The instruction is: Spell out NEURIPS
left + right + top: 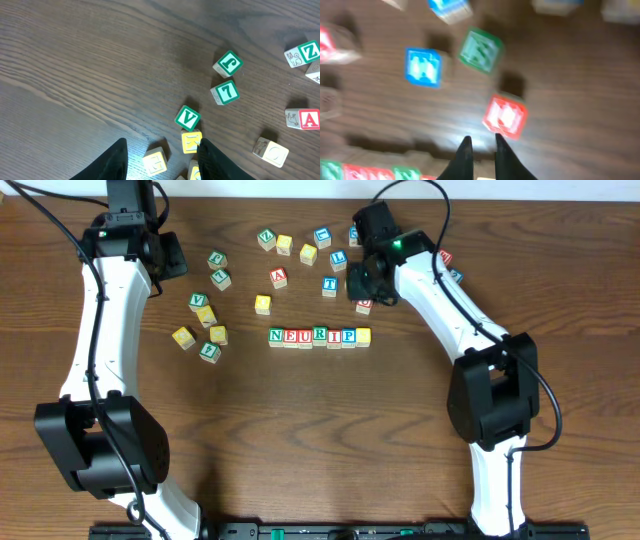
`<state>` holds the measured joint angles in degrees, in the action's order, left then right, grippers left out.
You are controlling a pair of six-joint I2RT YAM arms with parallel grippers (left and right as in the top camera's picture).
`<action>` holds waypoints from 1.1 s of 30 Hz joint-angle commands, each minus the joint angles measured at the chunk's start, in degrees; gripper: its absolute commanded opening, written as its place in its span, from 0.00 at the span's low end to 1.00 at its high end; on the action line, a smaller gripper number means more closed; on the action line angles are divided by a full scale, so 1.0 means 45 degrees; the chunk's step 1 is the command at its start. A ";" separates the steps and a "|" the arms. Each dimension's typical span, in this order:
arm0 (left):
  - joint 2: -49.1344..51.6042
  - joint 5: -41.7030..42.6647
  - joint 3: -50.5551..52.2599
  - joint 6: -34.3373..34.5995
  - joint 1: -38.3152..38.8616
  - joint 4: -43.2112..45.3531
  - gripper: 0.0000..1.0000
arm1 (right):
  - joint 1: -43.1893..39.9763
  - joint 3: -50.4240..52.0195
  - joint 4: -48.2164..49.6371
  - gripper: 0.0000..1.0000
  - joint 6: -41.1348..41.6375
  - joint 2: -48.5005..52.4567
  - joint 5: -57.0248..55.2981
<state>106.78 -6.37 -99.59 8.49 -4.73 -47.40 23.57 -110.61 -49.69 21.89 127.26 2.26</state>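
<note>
Overhead, NEURIPS row (pixel 319 336), loose cubes (pixel 262 303) behind

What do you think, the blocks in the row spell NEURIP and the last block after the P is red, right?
Not quite. The last block after the P is yellow, not red. The overhead view shows it at the end of the row.

Two robot arms, the left arm (pixel 100 310) and right arm (pixel 440 300), have smooth white link shells joined by bulky black joint housings. Black cables (pixel 96 330) loop alongside both, and the tapered fingers (pixel 112 160) are black.
</note>
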 commanded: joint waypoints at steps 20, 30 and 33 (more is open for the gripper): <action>0.0160 -0.0165 -0.0170 -0.0219 -0.0019 -0.0024 0.44 | 0.1778 0.0194 0.1889 0.04 0.0559 0.1316 0.0160; 0.0160 -0.0165 -0.0170 -0.0219 -0.0019 -0.0019 0.44 | 0.2200 0.0199 0.1549 0.02 0.0559 0.1899 0.0253; 0.0160 -0.0165 -0.0170 -0.0219 -0.0019 -0.0024 0.44 | 0.2229 0.0199 0.1360 0.02 0.0563 0.1904 0.0257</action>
<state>106.78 -6.37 -99.59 8.49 -4.73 -47.40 33.10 -109.91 -42.96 23.70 135.28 3.27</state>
